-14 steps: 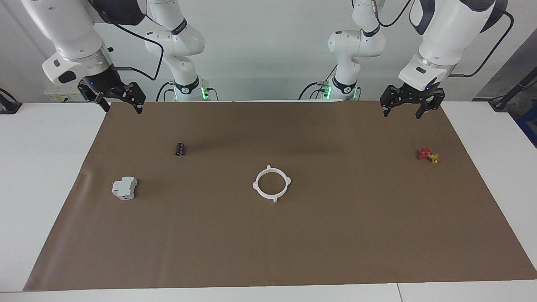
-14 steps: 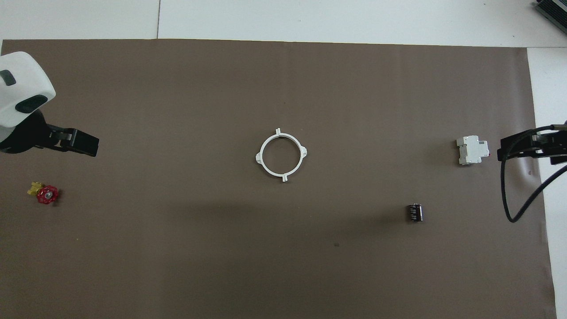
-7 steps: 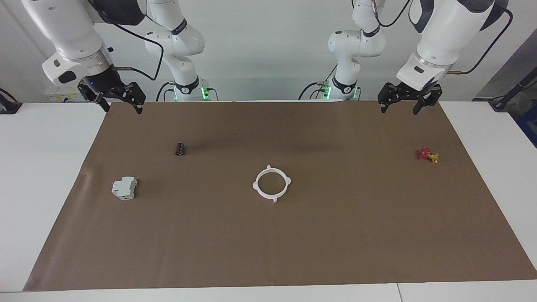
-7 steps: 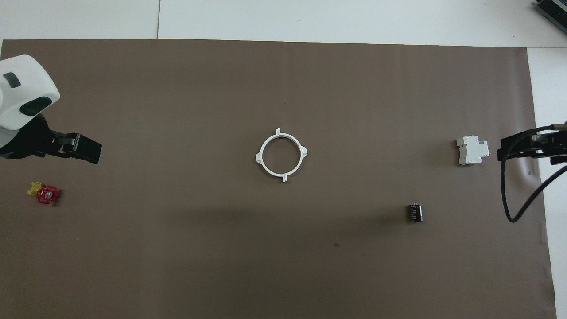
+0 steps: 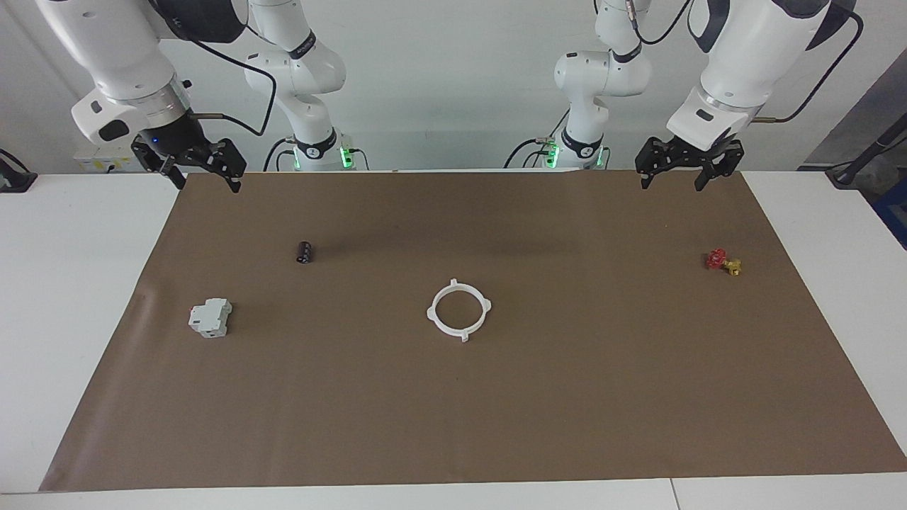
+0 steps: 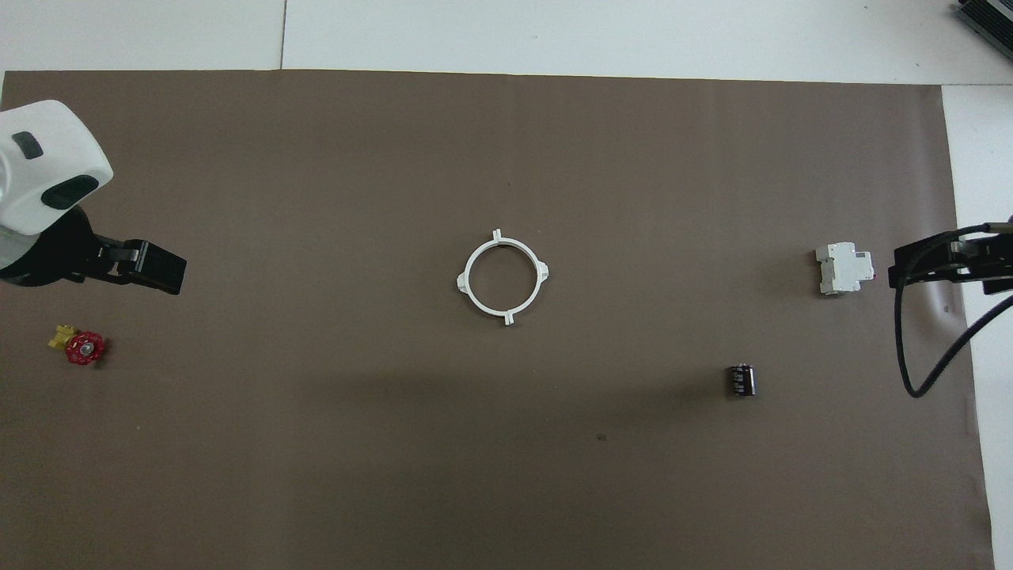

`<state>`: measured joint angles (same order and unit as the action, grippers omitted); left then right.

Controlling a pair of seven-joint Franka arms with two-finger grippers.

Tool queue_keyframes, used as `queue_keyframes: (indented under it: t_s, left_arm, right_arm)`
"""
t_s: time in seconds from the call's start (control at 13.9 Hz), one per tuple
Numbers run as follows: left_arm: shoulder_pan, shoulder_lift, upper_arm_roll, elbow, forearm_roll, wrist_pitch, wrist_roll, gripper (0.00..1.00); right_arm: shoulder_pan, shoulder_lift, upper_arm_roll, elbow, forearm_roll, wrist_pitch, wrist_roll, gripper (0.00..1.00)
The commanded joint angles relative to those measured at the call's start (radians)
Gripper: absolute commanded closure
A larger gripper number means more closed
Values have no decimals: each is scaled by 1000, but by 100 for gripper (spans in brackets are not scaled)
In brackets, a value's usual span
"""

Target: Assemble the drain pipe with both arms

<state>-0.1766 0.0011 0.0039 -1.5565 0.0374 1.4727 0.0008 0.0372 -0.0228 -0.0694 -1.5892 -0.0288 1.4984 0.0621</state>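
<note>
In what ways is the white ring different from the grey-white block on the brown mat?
The white ring is a flat, thin hoop with small outward tabs; the grey-white block is boxy and solid. The ring lies mid-mat; the block sits toward the right arm's end. Both rest untouched on the brown mat.

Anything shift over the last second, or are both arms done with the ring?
Only the left gripper moved: open and empty, it rose and drew back toward its base, above the mat's edge. The right gripper waits open, unmoved. The joined white ring, grey block, black cylinder and red valve stayed put.
</note>
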Motion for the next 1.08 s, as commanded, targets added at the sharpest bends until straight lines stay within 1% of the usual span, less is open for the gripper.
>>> queue_keyframes:
  t_s: [0.0,0.14,0.22,0.36,0.43,1.01]
  left_arm:
    - [3,-10,4,1,-16,-17,-9,0]
    - [-1,-10,2,-10,-19,6,-10,0]
    - [-6,-24,2,-39,-17,41,-13,0]
    - [-1,-35,2,-80,-19,151,-10,0]
    - [-3,-36,2,-86,-21,169,-10,0]
    - [2,-36,2,-79,-21,166,-12,0]
  right_arm:
    - [-7,-11,2,-15,6,9,-22,0]
    - [-7,-11,3,-15,6,9,-22,0]
    - [-7,-11,3,-15,6,9,-22,0]
    - [-7,-11,2,-15,6,9,-22,0]
    - [-7,-11,3,-17,6,9,-22,0]
    - [-7,-11,3,-15,6,9,-22,0]
